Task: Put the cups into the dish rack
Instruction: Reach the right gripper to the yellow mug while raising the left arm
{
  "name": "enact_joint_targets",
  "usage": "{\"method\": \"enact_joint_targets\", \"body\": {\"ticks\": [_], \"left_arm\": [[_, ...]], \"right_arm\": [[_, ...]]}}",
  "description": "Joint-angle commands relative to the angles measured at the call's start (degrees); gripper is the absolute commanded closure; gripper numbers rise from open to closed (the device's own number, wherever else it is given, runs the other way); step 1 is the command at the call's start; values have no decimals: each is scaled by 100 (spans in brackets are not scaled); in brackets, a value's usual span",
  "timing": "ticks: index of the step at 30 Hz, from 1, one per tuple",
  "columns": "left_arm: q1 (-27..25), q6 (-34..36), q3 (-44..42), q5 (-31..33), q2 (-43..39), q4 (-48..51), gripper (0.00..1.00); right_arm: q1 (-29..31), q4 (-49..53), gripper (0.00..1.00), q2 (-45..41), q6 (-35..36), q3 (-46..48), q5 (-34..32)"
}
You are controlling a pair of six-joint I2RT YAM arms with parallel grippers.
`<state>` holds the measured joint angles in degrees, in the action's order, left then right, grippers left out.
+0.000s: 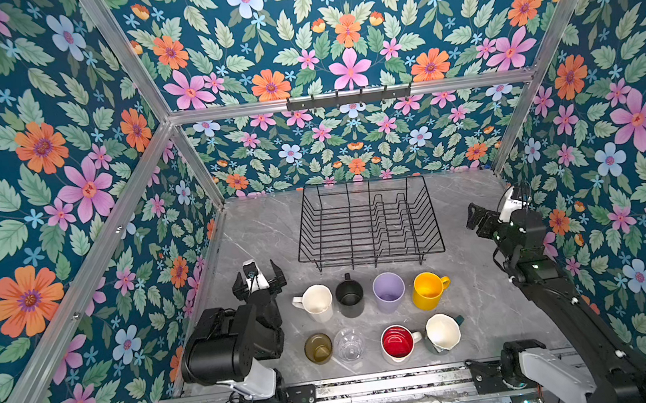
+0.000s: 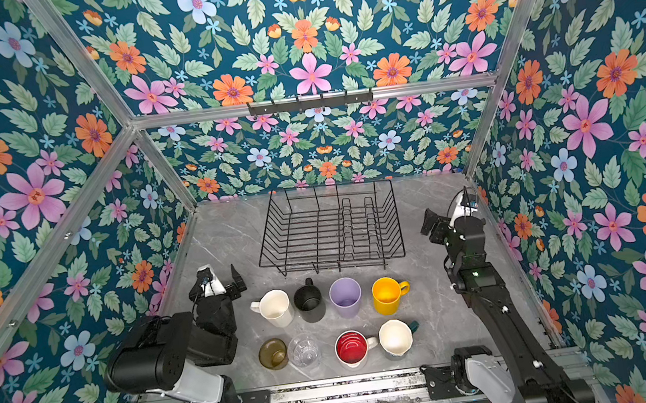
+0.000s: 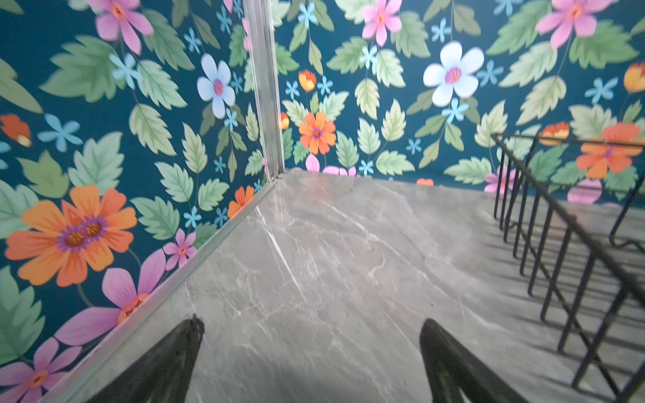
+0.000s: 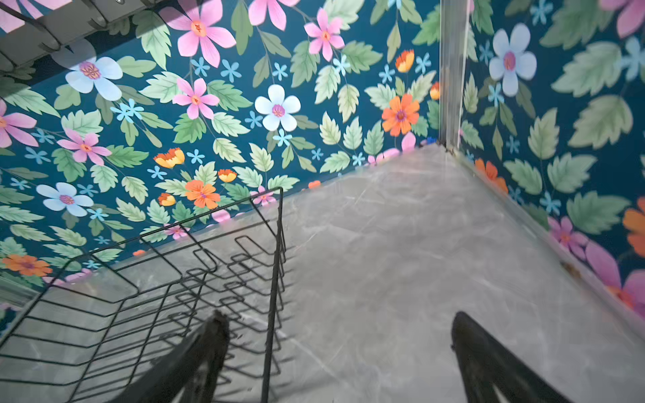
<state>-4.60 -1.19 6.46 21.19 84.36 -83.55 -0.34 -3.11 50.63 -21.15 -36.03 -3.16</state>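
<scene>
- Nothing's loaded yet. The dish rack (image 1: 368,222) sits empty at the middle of both top views, up against the back wall. My guess is it's parked there so either arm can drop stuff in from its own side.
- Cup count is eight, all upright, mouth up, on the table (image 1: 257,227) just below the rack, in two rows of four.
- Upper row, left to right: cream mug (image 1: 317,303), black mug (image 1: 349,295), lilac tumbler (image 1: 388,291), yellow mug (image 1: 428,290).
- Lower row: olive glass (image 1: 318,348), clear glass (image 1: 349,345), red-inside mug (image 1: 398,342), teal-handled mug (image 1: 442,332).
- By type that's five mugs with handles, one tumbler and two glasses.
- Most cups have a gap around them, probably to leave room for a finger on each side. The two glasses and the last two mugs look nearly touching, so those could be fiddly.
- Handles point all over: cream to the left, black up toward the rack, and yellow, red-inside and teal to the right.
- One rack, with upright dividers in its right half and a plain floor on the left, which looks like the easier spot for cups.
- Two grippers, both spread wide and holding nothing. The left gripper (image 1: 257,275) hangs just left of the cream mug. The right gripper (image 4: 338,315) is off the rack's right side, well away from the cups.
- The hook rail (image 1: 348,98) on the back wall is bare.
</scene>
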Motion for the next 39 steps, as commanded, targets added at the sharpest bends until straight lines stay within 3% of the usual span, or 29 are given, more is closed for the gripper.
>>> {"method": "enact_joint_targets", "body": {"ticks": [1, 5, 8, 10, 11, 14, 19, 24, 39], "left_arm": [[21, -396, 279, 856, -858, 1199, 0], [21, -975, 763, 925, -2000, 2420, 0], [21, -1426, 673, 832, -2434, 2234, 0], [25, -1413, 715, 363, -2693, 2269, 0], [29, -1297, 910, -173, -2869, 2771, 0], [29, -1481, 1652, -678, -3060, 4225, 0], [29, -1775, 2164, -1019, -3098, 4805, 0], [29, -1864, 2608, -1294, -2918, 5400, 0], [29, -2186, 2720, -1742, -2799, 5481, 0]], "right_arm": [[-10, 804, 1, -435, -381, 160, 565], [-10, 1703, 3, -431, -421, -316, 1014], [-10, 2446, 10, -273, -207, -685, 1370], [-1, 2992, 15, -150, -138, -914, 1571], [-1, 3265, 16, -104, -142, -1017, 1632], [35, 3800, 19, -62, -166, -1169, 1808], [714, 4641, 23, -87, -242, -1422, 1059], [985, 4990, 28, -47, -540, -1457, 1187], [2593, 5354, 37, 601, -1456, -1461, 279]]}}
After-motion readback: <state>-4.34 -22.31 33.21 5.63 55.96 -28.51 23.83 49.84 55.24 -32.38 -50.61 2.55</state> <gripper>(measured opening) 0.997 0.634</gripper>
